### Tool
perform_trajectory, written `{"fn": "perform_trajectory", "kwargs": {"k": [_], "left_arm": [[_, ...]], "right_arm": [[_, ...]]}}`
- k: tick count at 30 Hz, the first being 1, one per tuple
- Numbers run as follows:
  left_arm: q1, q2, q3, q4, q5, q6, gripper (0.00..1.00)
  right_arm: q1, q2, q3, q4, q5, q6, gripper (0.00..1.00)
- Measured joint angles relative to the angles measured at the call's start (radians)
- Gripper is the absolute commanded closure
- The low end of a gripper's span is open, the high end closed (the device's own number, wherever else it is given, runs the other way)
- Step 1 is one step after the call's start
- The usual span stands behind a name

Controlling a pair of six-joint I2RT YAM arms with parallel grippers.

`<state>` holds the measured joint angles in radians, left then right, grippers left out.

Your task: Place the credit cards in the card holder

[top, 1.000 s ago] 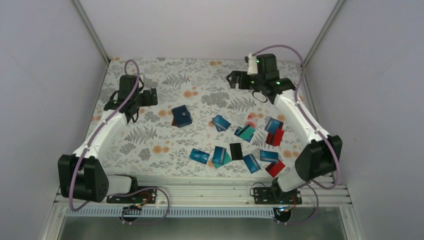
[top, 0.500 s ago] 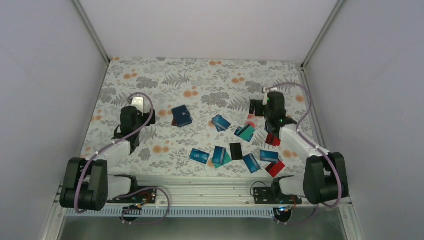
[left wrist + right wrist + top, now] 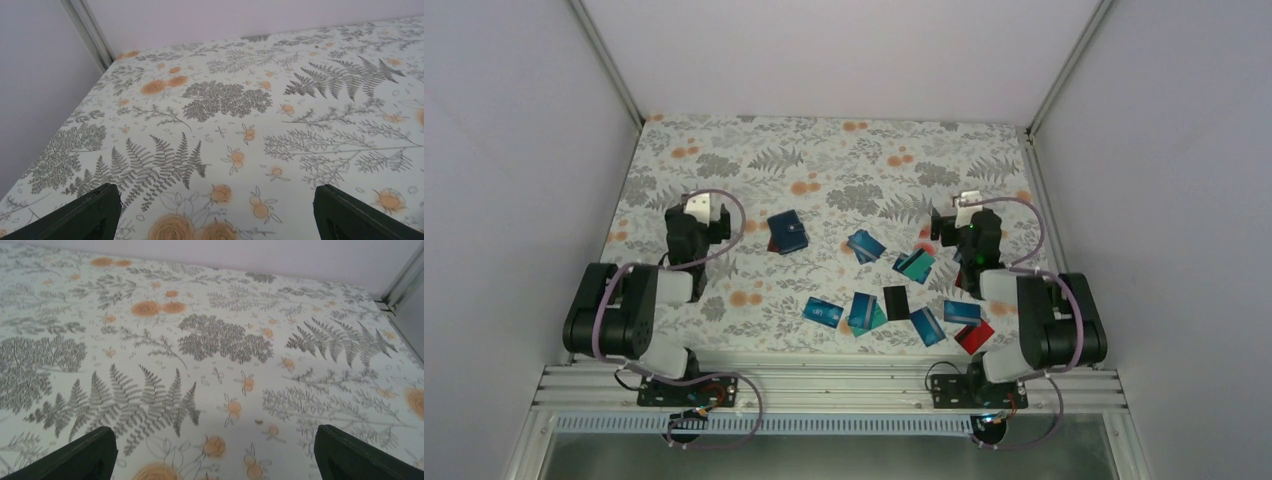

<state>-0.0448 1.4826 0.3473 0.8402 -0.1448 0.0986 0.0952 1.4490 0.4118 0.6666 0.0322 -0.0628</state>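
The dark navy card holder (image 3: 787,231) lies left of the table's middle. Several credit cards lie scattered to its right: blue ones (image 3: 865,245), two teal ones (image 3: 915,266), a black one (image 3: 896,302) and red ones (image 3: 975,337). My left gripper (image 3: 698,221) sits left of the holder, well apart from it. The right gripper (image 3: 956,222) hovers at the far right edge of the card spread. In the wrist views, the left gripper (image 3: 216,212) and the right gripper (image 3: 215,452) are open with only bare patterned cloth between their fingers. No card or holder shows there.
A floral cloth (image 3: 824,170) covers the table. Pale walls with metal corner posts (image 3: 604,60) close in the left, right and far sides. Both arms are folded near their bases, by the metal rail (image 3: 824,385) at the near edge.
Both arms have drawn back from the far half of the table and folded toward the near edge. The grippers stayed open. The cards and the holder have not moved.
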Motion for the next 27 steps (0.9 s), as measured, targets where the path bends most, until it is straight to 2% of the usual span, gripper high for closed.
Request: {"fn": "perform_trajectory", "kwargs": {"k": [5,11,19,27], "left_arm": [[0.029,0.045,-0.011,0.108,0.028,0.003,0.03],[0.042,0.060,-0.080,0.255,0.072,0.008,0.00],[0.043,0.068,-0.092,0.317,0.087,0.015,0.00],[0.043,0.068,-0.092,0.337,0.093,0.018,0.00]], "right_arm": [[-0.068,0.087,0.059,0.063,-0.126,-0.006,0.00],[-0.128,0.094,0.055,0.131,-0.257,0.003,0.00],[-0.137,0.085,-0.089,0.304,-0.295,0.019,0.00],[-0.145,0.085,-0.101,0.370,-0.310,0.034,0.00]]}}
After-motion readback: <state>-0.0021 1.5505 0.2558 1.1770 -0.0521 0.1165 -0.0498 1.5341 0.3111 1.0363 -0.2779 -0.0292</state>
